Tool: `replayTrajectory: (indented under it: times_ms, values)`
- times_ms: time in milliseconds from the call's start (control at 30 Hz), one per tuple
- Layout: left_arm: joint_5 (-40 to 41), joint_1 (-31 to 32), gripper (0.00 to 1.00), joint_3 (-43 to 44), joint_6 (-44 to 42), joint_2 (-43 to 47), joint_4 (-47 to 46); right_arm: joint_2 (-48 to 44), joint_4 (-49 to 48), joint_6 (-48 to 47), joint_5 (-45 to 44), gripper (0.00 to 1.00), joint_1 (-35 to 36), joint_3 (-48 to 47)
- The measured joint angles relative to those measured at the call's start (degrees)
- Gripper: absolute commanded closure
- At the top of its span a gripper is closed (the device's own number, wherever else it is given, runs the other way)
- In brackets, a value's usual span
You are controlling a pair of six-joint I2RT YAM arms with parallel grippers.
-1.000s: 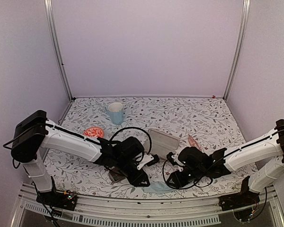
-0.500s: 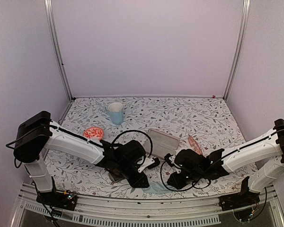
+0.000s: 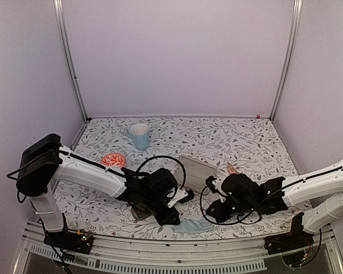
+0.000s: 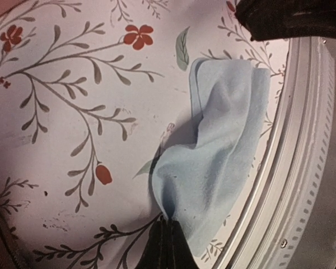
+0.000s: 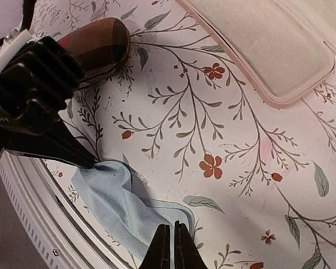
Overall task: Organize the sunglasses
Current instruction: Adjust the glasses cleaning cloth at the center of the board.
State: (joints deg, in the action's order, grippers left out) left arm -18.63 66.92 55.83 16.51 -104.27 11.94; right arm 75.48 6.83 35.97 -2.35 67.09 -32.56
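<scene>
Floral table (image 3: 246, 142) | left claw (image 4: 166, 227) pinched on blue cloth (image 4: 218, 157) | right claw (image 5: 171, 230) raised above same cloth

Pale pinkish sunglasses (image 3: 233, 168), partly hidden, centre-right

Found wide passage over the far table (image 3: 246, 142), broken only by a blue cup (image 3: 140, 136) and red dish (image 3: 112, 160); found the near half crowded with blue cloth (image 3: 191, 226), brown case (image 5: 98, 42) and pink case (image 3: 197, 169)
</scene>
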Motion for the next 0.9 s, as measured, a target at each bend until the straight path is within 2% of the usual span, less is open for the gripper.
replayTrajectory:
  times_ms: [133,267,400,533,667,800,900]
  values:
    - [-0.15,0.00,1.00,0.09,-0.02,0.20,0.04,3.13,-0.85,-0.20,1.31,0.83,-0.61,-0.13]
    - [-0.17,0.00,1.00,0.09,-0.02,0.66,0.39,9.57,-1.22,-1.11,3.10,0.82,-0.72,-1.11]
    - [-0.17,0.00,1.00,0.04,-0.04,1.29,0.72,11.72,-2.03,-1.68,4.46,0.82,-0.72,-2.89]
    - [-0.20,0.00,1.00,0.02,-0.15,1.44,0.76,11.89,-2.34,-2.29,5.35,0.93,-0.74,-2.95]
    - [-0.20,0.00,1.00,0.00,-0.22,1.44,0.76,11.93,-2.08,-2.36,5.95,0.99,-0.74,-2.93]
    - [-0.17,0.00,0.99,-0.11,-0.22,1.44,0.76,11.80,-1.79,-2.36,5.92,1.00,-0.74,-2.93]
    - [-0.13,0.00,0.93,-0.20,-0.22,1.44,0.74,10.82,-1.44,-2.36,5.81,1.00,-0.74,-2.86]
